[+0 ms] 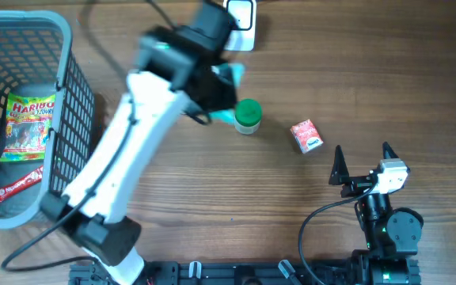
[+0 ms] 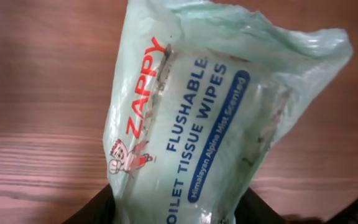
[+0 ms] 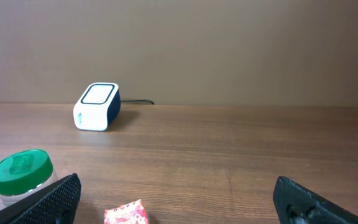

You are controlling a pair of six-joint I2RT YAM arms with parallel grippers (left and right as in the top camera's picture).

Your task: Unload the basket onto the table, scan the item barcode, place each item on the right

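Task midway: left gripper pinches the Zappy flushable wipes pack near the barcode scanner, no barcode showing, so presenting it for the scan apparently remains; right gripper rests spread, empty.

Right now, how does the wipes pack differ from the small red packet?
The wipes pack is pale green and large; the red packet is much smaller. The wipes pack is gripped by the left gripper; the red packet lies free on the table. Both are outside the basket.
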